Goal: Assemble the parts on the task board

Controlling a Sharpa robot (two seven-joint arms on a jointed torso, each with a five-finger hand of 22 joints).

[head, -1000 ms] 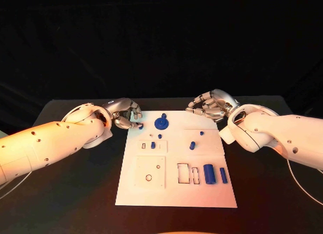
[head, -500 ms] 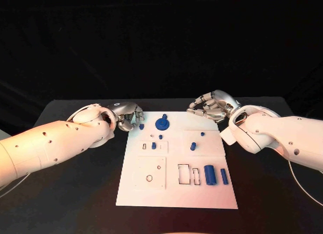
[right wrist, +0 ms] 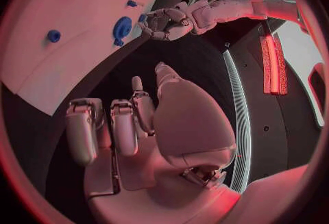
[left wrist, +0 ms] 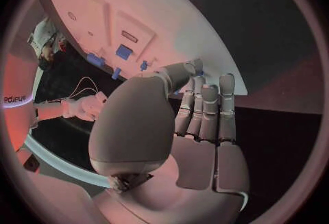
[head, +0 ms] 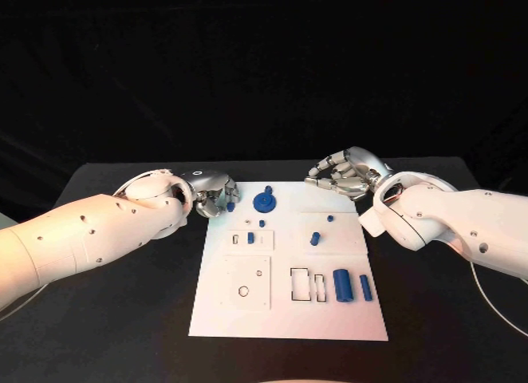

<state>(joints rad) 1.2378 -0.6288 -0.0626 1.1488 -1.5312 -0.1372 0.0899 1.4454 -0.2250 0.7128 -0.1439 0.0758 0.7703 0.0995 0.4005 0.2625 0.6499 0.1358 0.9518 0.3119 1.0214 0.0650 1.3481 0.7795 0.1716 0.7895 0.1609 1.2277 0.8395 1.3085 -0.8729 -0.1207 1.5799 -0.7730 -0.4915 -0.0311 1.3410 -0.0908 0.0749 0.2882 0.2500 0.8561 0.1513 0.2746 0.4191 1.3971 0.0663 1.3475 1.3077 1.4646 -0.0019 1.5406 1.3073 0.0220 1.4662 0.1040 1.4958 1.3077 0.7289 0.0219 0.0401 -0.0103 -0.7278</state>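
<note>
The white task board lies mid-table with several blue parts on it: a round knobbed disc, small pegs, and two cylinders near its right side. My left hand hangs at the board's far left corner, fingers together and pointing down beside a small blue piece. In the left wrist view the thumb reaches across to the fingertips by that piece; I cannot tell whether it is pinched. My right hand hovers curled past the board's far right corner, holding nothing. The right wrist view shows the disc and my left hand.
Square and rectangular recesses sit in the board's near half. Black table surrounds the board on both sides. My right forearm stretches over the table to the board's right.
My left hand has moved down, closing in on the small blue piece at the board's far left corner. The piece and my right hand have stayed put.
</note>
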